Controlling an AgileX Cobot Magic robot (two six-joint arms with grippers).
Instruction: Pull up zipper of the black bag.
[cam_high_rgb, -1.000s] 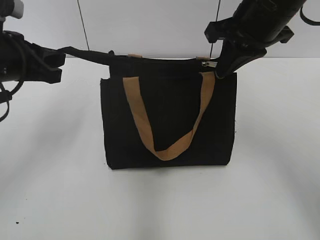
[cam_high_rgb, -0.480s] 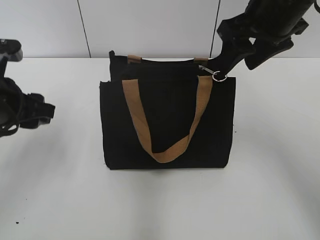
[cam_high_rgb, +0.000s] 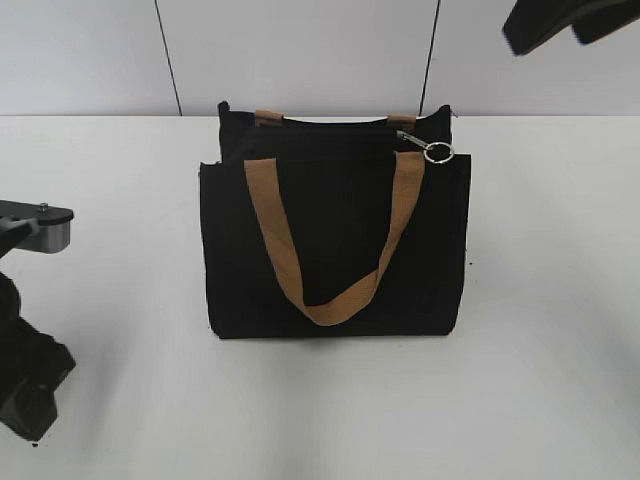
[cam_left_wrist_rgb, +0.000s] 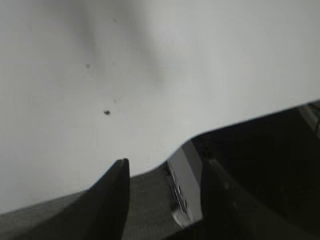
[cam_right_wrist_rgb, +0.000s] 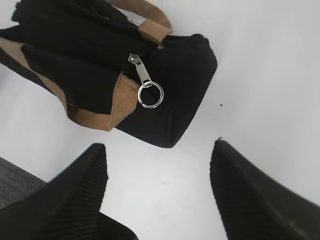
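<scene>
The black bag (cam_high_rgb: 335, 240) stands upright in the middle of the white table, with a tan handle (cam_high_rgb: 330, 235) hanging down its front. The zipper's silver pull with its round ring (cam_high_rgb: 437, 152) hangs free at the bag's top right corner; it also shows in the right wrist view (cam_right_wrist_rgb: 150, 94) against the bag (cam_right_wrist_rgb: 165, 95). My right gripper (cam_right_wrist_rgb: 157, 155) (cam_high_rgb: 560, 18) is open and empty, raised above and to the right of the bag. My left gripper (cam_left_wrist_rgb: 165, 167) is open and empty, low at the front left, away from the bag.
The left arm's body (cam_high_rgb: 30, 330) sits at the table's front left edge. A white panelled wall (cam_high_rgb: 300, 50) stands behind the table. A small dark speck (cam_left_wrist_rgb: 107, 112) lies on the white table top (cam_high_rgb: 540, 330).
The right gripper let go of the zipper pull and rose up and right, almost out of view. The left gripper let go of the bag's left end and drew back down to the front left.
</scene>
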